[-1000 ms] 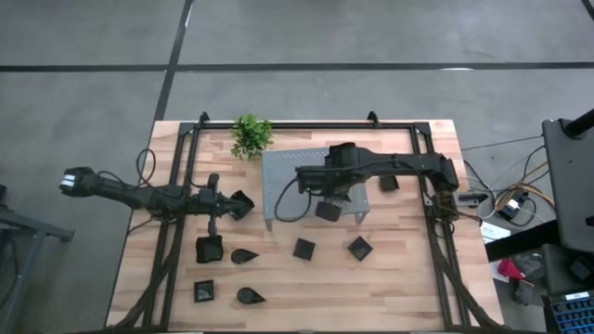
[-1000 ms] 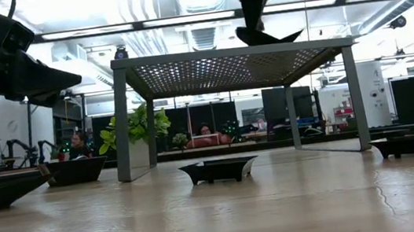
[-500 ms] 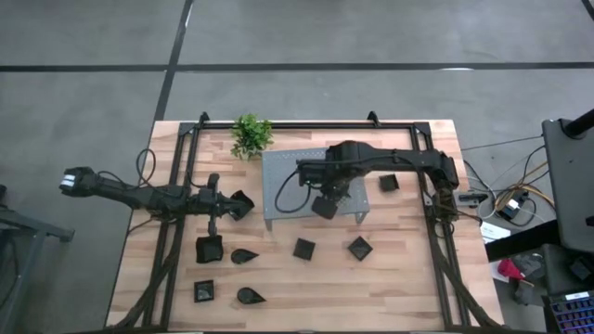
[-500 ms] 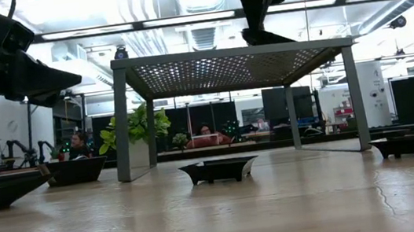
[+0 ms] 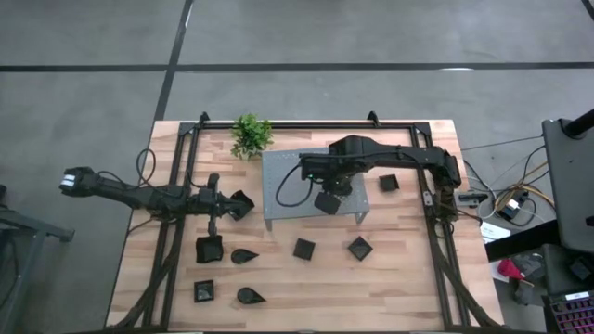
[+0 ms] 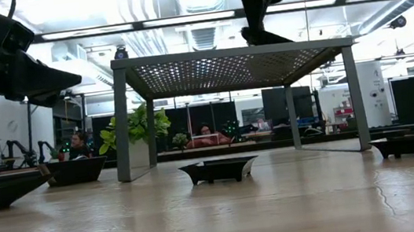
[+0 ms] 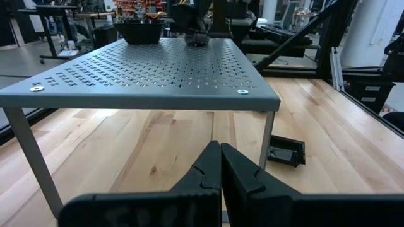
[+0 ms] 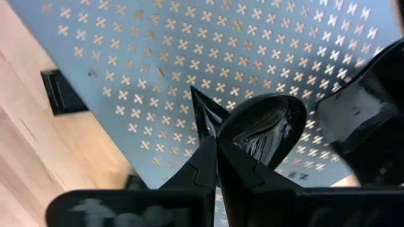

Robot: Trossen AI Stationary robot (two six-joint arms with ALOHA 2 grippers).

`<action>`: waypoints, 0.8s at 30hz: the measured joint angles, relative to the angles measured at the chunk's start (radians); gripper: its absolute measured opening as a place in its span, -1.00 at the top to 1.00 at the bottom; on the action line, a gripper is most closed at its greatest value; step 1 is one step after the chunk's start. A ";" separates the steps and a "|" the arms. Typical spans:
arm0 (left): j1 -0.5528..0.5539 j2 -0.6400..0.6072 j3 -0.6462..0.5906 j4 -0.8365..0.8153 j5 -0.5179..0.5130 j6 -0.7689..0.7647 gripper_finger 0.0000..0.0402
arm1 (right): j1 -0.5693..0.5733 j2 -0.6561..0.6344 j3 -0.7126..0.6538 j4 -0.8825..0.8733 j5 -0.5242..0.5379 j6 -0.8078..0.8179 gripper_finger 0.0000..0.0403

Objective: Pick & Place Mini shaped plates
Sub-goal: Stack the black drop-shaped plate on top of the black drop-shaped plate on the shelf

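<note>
My right gripper [image 5: 327, 192] hangs over the grey perforated stand [image 5: 288, 165], pointing down and shut on a small glossy black teardrop plate [image 8: 262, 126]. In the low view the plate [image 6: 264, 36] is right at the stand's top; whether it rests there I cannot tell. A square plate [image 5: 389, 182] sits on the stand's right part. Several more mini plates lie on the wood table, among them two squares [image 5: 304, 248] [image 5: 360, 248] and a teardrop [image 5: 244, 255]. My left gripper [image 7: 220, 161] waits shut and empty, level, left of the stand. My right gripper pinches the teardrop plate's rim [image 8: 218, 129] between its two fingers, where the pointed end meets the round bowl. The fingers come from above, pointing down. The plate hangs about level, hollow side up, over the stand's near half.
A small green potted plant [image 5: 251, 135] stands at the far left corner of the stand. Black frame rails [image 5: 176, 232] run along the table's left and right sides. Under the stand and in front of it bare wood [image 5: 408, 278] shows.
My right gripper has rolled about its downward line, turning the teardrop plate about, so in the low view it shows narrower than before. The gripper has shifted a little toward the table's far edge over the stand. It stays shut on the plate.
</note>
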 joint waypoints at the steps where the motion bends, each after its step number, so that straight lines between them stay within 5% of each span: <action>1: 0.000 0.000 0.000 0.000 0.000 0.000 1.00 | 0.007 -0.005 0.000 0.000 0.008 -0.029 0.96; 10: 0.000 0.000 0.000 0.000 0.000 0.000 1.00 | 0.076 -0.048 0.000 0.000 0.090 -0.119 0.96; 20: 0.000 0.000 0.000 -0.001 0.000 0.000 1.00 | 0.211 -0.051 -0.017 0.000 0.175 -0.502 0.96; 24: 0.000 0.000 0.000 -0.001 0.000 0.000 1.00 | 0.250 -0.050 -0.040 0.000 0.238 -0.526 0.96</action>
